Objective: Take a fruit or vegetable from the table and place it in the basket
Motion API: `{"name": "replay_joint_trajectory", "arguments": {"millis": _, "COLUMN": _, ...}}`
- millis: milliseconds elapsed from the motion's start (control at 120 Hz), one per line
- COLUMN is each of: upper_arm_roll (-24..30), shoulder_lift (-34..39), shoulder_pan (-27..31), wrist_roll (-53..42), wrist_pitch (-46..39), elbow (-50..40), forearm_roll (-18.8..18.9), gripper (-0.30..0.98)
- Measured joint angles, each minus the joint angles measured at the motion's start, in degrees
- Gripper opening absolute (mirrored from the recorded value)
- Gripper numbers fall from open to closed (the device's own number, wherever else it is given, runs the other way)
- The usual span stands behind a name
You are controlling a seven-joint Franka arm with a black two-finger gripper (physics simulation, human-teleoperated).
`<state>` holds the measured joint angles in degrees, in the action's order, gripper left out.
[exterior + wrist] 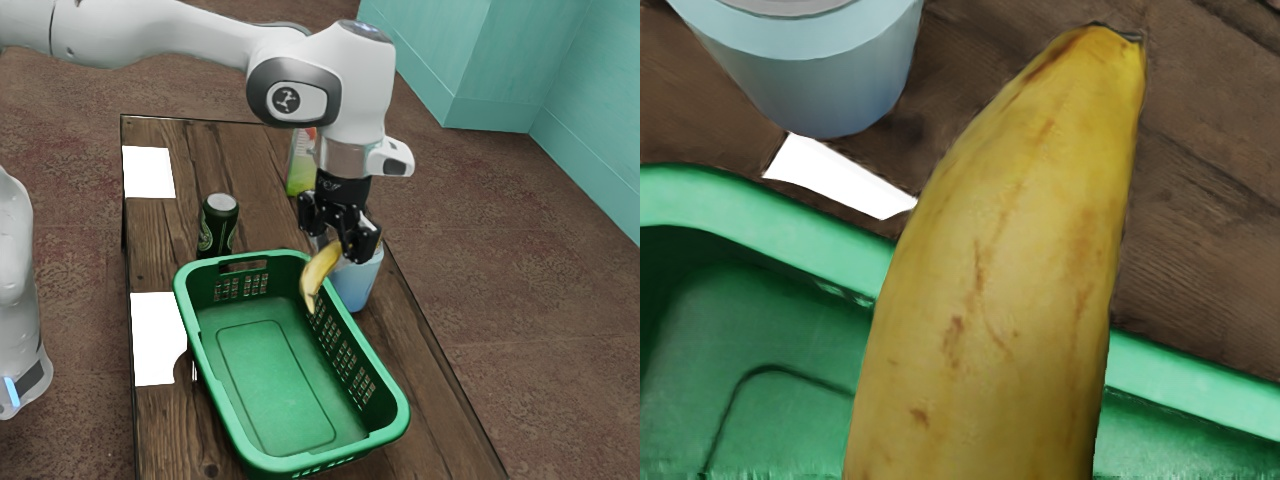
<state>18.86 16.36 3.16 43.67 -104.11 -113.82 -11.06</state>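
Banana [990, 300] hangs tip down over the basket's [285, 462] rim, pinched in the claw [336, 243]. Prob. light & fairly firm, w/ smooth skin that could slip or bruise; best hold is mid-length, snug not hard, b/c ends taper.

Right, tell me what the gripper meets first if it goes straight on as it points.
Pointing down with the banana, my gripper would probably meet the basket's rim first; depth is unclear.
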Motion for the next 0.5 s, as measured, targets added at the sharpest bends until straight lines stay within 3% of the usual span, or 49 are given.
{"name": "replay_joint_trajectory", "arguments": {"millis": 308, "upper_arm_roll": 4.17, "shoulder_lift": -3.05, "shoulder_pan": 0.08, "wrist_roll": 8.43, "wrist_pitch": -3.17, "elbow": -3.65, "forearm_roll": -2.45, "gripper": 0.16}}
{"name": "replay_joint_trajectory", "arguments": {"millis": 400, "upper_arm_roll": 4.32, "shoulder_lift": -2.85, "shoulder_pan": 0.07, "wrist_roll": 10.36, "wrist_pitch": -3.93, "elbow": -3.85, "forearm_roll": -2.72, "gripper": 0.4}}
{"name": "replay_joint_trajectory", "arguments": {"millis": 500, "upper_arm_roll": 4.3, "shoulder_lift": -2.43, "shoulder_pan": 1.48, "wrist_roll": 12.19, "wrist_pitch": -4.43, "elbow": -3.89, "forearm_roll": -2.63, "gripper": 0.55}}
